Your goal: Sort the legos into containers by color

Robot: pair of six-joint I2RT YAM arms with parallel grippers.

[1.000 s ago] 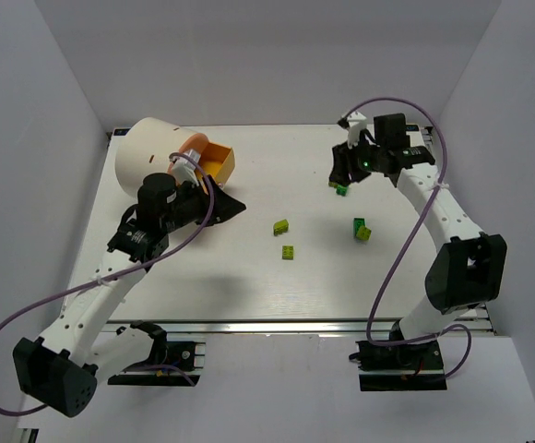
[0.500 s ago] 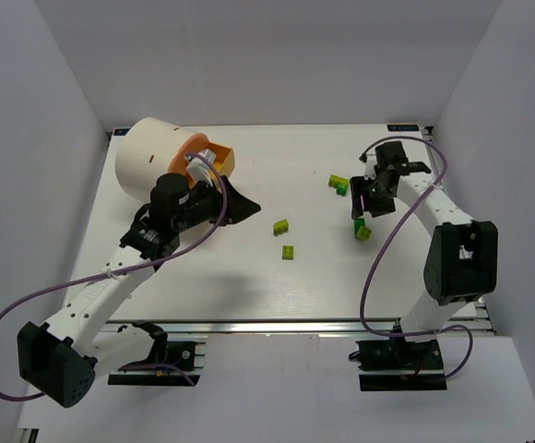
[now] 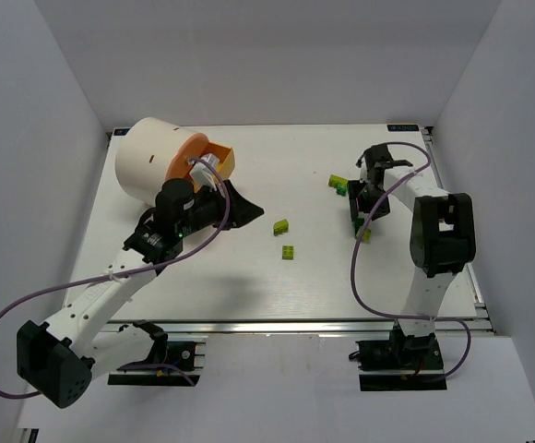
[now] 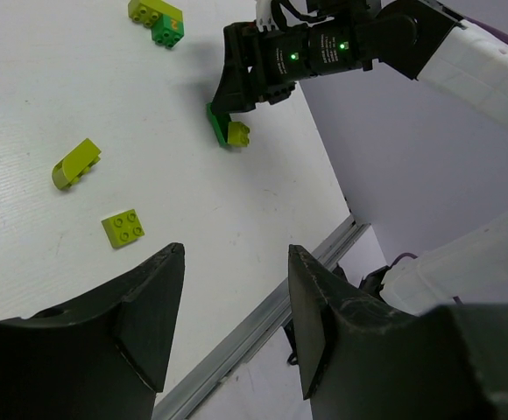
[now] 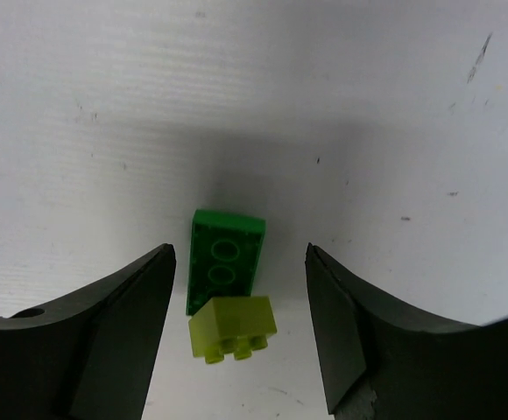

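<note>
My right gripper (image 3: 361,220) is open and points down over a green flat brick (image 5: 226,254) with a yellow-green brick (image 5: 233,327) against its near end; both lie on the table between the jaws, untouched. That pair also shows in the left wrist view (image 4: 227,130). My left gripper (image 3: 242,209) is open and empty, just right of the cream drum (image 3: 149,159) and its orange tray (image 3: 218,161). A curved yellow-green brick (image 3: 280,225) and a square yellow-green brick (image 3: 288,252) lie mid-table. A yellow-green and dark green pair (image 3: 339,184) lies farther back. No cyan brick shows.
The drum lies on its side at the back left, its orange face (image 3: 186,153) turned toward the table's middle. White walls (image 3: 46,138) close in the left, back and right. A metal rail (image 3: 295,325) runs along the table's near edge.
My right gripper has swung from the back-right pair toward me, down over the green and yellow-green bricks. My left gripper has moved a little right, away from the orange tray.
</note>
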